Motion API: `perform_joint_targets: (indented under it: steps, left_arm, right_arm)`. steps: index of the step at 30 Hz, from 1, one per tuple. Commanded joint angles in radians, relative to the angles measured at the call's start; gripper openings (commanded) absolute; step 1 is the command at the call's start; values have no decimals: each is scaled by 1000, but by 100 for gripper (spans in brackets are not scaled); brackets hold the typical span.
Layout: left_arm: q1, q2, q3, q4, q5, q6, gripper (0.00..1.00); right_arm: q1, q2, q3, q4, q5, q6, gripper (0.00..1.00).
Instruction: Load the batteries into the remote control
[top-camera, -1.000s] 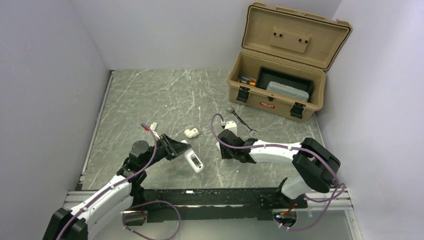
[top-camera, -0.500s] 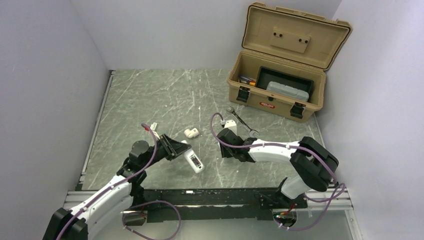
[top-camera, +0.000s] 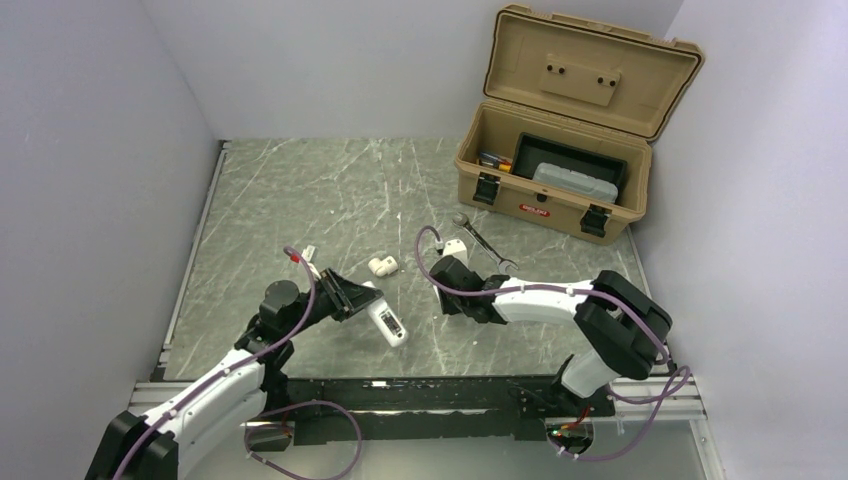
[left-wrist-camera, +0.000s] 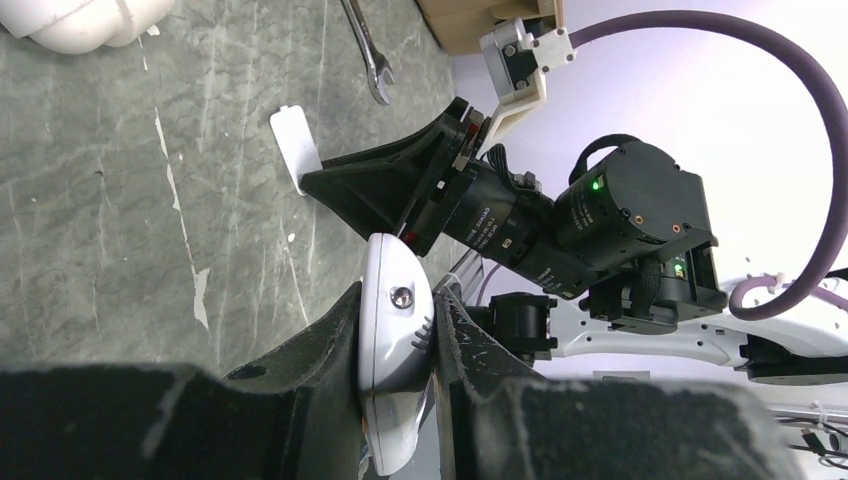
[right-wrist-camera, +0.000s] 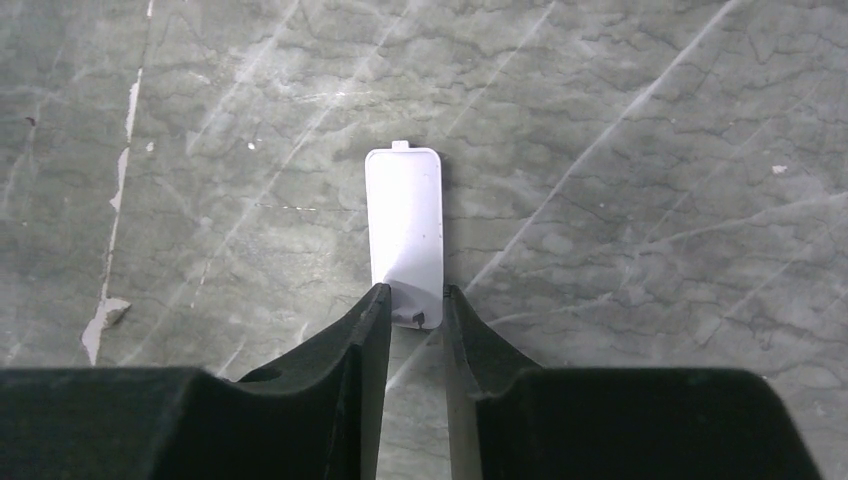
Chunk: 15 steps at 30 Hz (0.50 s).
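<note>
The left gripper (left-wrist-camera: 398, 298) is closed firmly on the remote control (left-wrist-camera: 393, 345), which sits at the lower centre of the left wrist view with its emitter end pointing away from the wrist. This probably steadies the handset so the other arm can work on it. In the lower middle of the right wrist view, the right gripper (right-wrist-camera: 410, 300) has narrowed its jaws onto the near end of a flat white cover plate (right-wrist-camera: 404, 220). The plate lies on the table (right-wrist-camera: 650, 150), and both fingers look to touch its edges. It is likely the battery door, handled separately so the compartment is exposed. I cannot make out the batteries in any view. They may be in the open toolbox (top-camera: 545, 210) at the upper right.
</note>
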Motion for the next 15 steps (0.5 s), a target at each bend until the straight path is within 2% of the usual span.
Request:
perform_joint_targets:
  steps: [1, 8, 15]
  left_arm:
    - [8, 7, 11, 72, 25, -6, 0]
    - [11, 4, 8, 65, 26, -2, 0]
    - [17, -2, -3, 68, 24, -5, 0]
  right_arm:
    - [26, 56, 2, -42, -44, -2, 24]
    - [51, 55, 7, -51, -13, 10, 13]
    - [50, -80, -17, -47, 43, -2, 5]
